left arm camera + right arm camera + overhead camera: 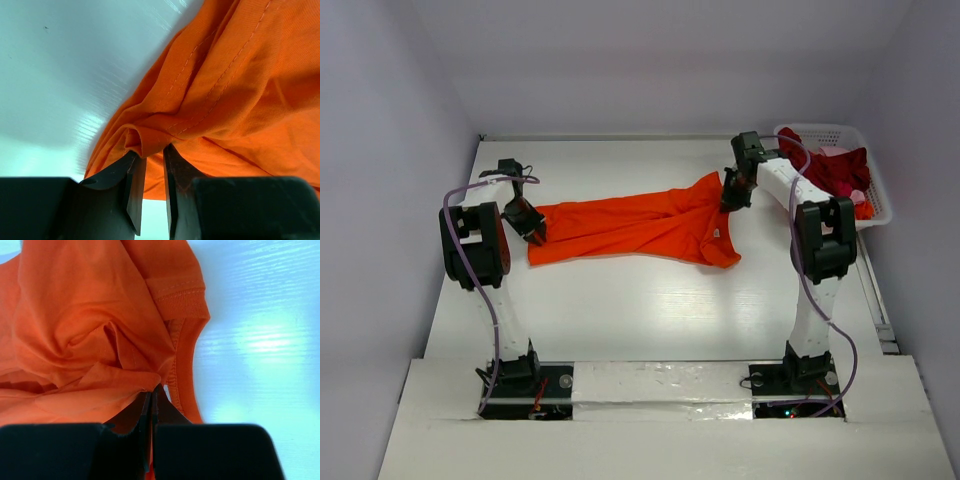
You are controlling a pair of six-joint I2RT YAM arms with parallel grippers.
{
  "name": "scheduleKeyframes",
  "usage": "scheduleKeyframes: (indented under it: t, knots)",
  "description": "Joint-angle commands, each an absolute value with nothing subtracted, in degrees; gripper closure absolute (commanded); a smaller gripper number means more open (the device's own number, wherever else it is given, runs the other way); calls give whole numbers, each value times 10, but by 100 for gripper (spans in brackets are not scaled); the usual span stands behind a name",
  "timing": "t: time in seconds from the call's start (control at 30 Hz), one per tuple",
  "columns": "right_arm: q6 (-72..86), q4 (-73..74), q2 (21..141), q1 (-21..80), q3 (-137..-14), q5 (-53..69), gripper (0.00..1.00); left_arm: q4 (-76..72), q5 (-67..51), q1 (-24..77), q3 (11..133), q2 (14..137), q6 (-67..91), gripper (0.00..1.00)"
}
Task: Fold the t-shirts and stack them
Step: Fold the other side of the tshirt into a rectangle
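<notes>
The left gripper [150, 152] is clamped on a bunched fold of the orange t-shirt [240, 90]. Its two dark fingers [131, 172] stand only narrowly apart, with a roll of stitched hem squeezed between their tips. In the overhead view this gripper [533, 228] sits at the shirt's left end, close to the table [650, 320].

The right gripper [151, 390] is pinched tight, with its fingers pressed together on a thin layer of orange cloth just beside the ribbed collar. Crumpled folds of the shirt [75, 315] rise to the left of the tips, and bare table [260, 340] shows to the right. From above, this gripper [733, 192] holds the shirt's right edge, in front of the far right corner, where the cloth is drawn into a small peak.

Between the two grippers the orange t-shirt [630, 225] lies stretched across the middle of the table. It runs as a long wrinkled band from left to right and is wider at the right end. A small white neck tag [717, 233] shows there, near the front edge.

Beyond the right arm, a white lattice basket [883, 205] stands at the far right corner of the table. It holds a heap of dark red shirts [835, 170], with a bit of orange showing at its near edge.
</notes>
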State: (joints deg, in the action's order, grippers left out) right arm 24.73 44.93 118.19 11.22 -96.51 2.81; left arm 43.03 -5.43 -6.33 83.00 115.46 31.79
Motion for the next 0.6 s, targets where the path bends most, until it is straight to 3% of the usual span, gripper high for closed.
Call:
scheduleKeyframes:
  t: [0.0, 0.13, 0.3, 0.4, 0.57]
  knots:
    - [233, 457, 1192, 105, -996, 12, 100, 430, -38, -62, 846, 1163, 308, 84]
    - [230, 467, 1207, 105, -1012, -18, 99, 431, -38, -62, 846, 1163, 308, 84]
    - [230, 476, 1205, 105, -1029, -58, 74, 432, -39, -62, 846, 1160, 308, 84]
    - [231, 478, 1194, 105, -1032, -76, 65, 432, -40, -62, 848, 1159, 309, 84]
    - [237, 474, 1156, 105, -1017, -108, 61, 432, -40, -62, 850, 1158, 309, 84]
